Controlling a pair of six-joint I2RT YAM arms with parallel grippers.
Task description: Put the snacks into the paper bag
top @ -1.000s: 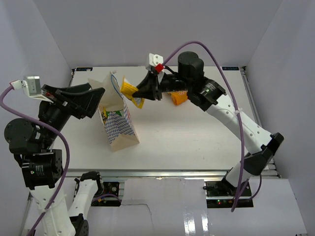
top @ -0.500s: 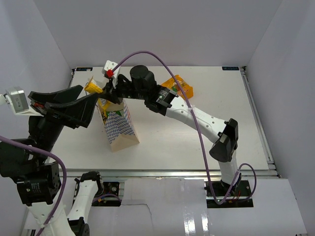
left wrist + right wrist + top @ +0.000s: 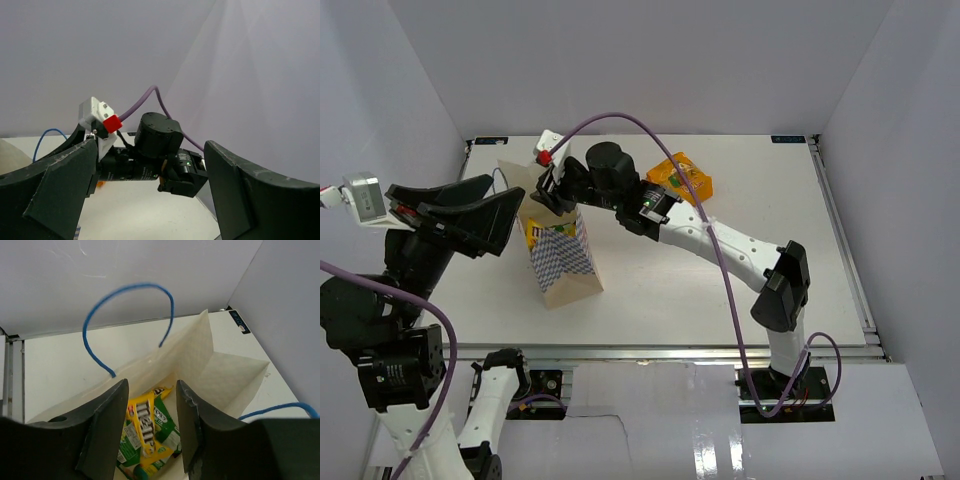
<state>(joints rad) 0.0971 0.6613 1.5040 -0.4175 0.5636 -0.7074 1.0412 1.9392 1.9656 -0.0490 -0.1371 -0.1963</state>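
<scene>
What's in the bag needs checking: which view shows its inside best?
Right wrist: looks into the open paper bag at the snacks inside. Top external shows mainly its patterned side; left wrist, only a handle and a bit of the paper.

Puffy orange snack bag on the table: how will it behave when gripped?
The puffy orange snack bag looks air-filled, so it is probably light and will squash under a grip. Its seemingly shiny film may slip; lying flat, it should not roll.

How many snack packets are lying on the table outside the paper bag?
1: the puffy orange bag lies on the far part of the table, to the right of the paper bag. Others could be hidden from view.
</scene>
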